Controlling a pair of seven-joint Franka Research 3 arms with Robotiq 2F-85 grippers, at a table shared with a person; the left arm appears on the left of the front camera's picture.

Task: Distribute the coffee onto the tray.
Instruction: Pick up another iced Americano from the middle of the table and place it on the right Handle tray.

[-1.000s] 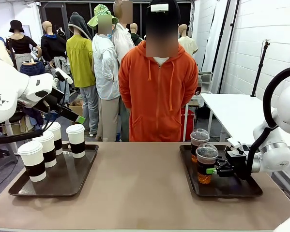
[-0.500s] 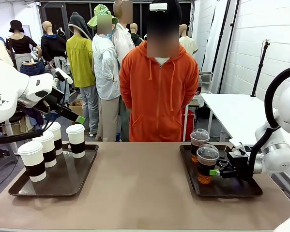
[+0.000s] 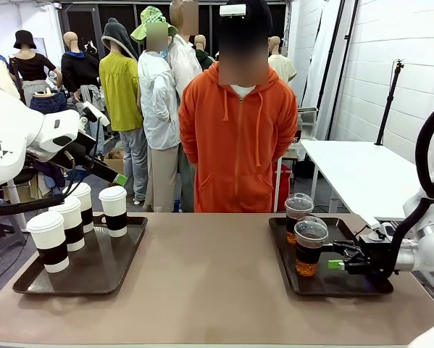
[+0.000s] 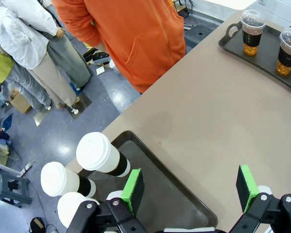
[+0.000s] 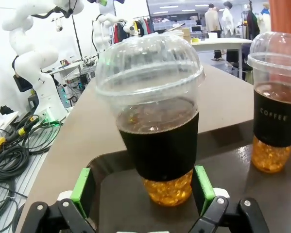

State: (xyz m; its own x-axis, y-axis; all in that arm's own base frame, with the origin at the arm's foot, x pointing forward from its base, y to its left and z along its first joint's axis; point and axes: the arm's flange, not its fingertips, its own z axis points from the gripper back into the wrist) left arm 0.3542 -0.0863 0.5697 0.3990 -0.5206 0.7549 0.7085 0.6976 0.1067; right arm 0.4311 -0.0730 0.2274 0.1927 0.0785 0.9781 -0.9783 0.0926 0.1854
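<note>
Several white lidded coffee cups with black sleeves (image 3: 48, 241) stand on the left brown tray (image 3: 93, 272). In the left wrist view the white cups (image 4: 99, 155) lie below my open left gripper (image 4: 189, 187), which hangs above that tray's edge (image 4: 184, 194) and holds nothing. Two clear dome-lidded cups of amber drink stand upright on the right tray (image 3: 347, 284). My right gripper (image 3: 337, 264) is open just to the right of the nearer clear cup (image 3: 309, 246). In the right wrist view this cup (image 5: 157, 126) stands just beyond the spread green pads (image 5: 82, 191), untouched, with the other cup (image 5: 276, 102) behind it.
A person in an orange hoodie (image 3: 235, 138) stands at the table's far side, hands out of sight. The bare brown tabletop (image 3: 209, 268) stretches between the two trays. A white table (image 3: 361, 170) stands at the back right.
My right gripper let go of the nearer clear cup, opened wide and drew back to the right. The cup stays upright on the tray. The left arm has not moved.
</note>
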